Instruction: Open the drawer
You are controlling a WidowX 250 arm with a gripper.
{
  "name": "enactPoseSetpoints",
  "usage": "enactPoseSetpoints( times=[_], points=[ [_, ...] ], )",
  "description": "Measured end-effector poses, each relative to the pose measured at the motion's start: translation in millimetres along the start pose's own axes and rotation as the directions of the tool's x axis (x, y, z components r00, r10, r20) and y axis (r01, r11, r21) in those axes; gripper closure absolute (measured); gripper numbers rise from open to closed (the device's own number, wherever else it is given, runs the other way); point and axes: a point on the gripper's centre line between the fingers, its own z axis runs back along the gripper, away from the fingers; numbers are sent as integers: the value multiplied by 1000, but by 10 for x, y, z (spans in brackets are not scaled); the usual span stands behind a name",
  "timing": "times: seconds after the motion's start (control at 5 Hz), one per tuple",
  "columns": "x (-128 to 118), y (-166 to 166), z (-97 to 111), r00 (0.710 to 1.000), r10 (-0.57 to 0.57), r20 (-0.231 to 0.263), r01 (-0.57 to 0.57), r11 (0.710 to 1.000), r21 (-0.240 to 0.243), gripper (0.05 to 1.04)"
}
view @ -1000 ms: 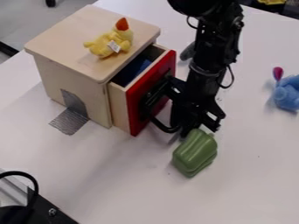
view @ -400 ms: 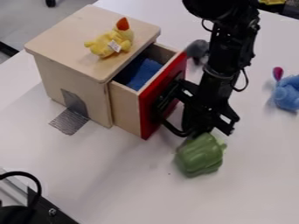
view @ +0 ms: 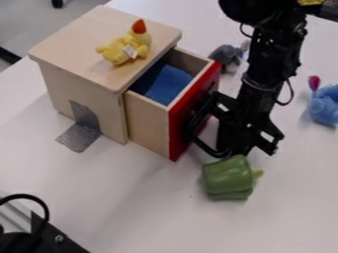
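Observation:
The drawer (view: 148,118) stands well out from the right side of the wooden box (view: 79,39), its red front facing right. Blue material (view: 168,85) lies inside it. My black gripper (view: 234,131) hangs down just right of the red front, close against its outer face, with black parts overlapping the front's lower half. The handle cannot be made out clearly behind the black gripper parts.
A green pepper-like toy (view: 228,179) lies right below the gripper. A yellow plush (view: 125,48) sits on the box. Behind the arm is a grey plush (view: 228,55); a blue plush (view: 324,105) lies at the right edge. Black equipment (view: 39,237) stands lower left.
The gripper has moved right and slightly down, and the drawer has slid farther out, showing more blue material. The green toy has turned and shifted slightly right.

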Motion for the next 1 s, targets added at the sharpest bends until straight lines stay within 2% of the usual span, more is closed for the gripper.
enactPoseSetpoints(
  times=[0.2, 0.6, 0.8, 1.0],
  points=[
    [42, -90, 4, 1000, -22, -17, 22, 1000, 1, 836],
    [130, -255, 8, 999, -38, -16, 38, 999, 12, 835],
    [130, -304, 5, 998, -58, -17, 58, 998, 15, 766],
    [235, -581, 45, 977, -207, 40, 206, 978, 42, 424]
  ],
)
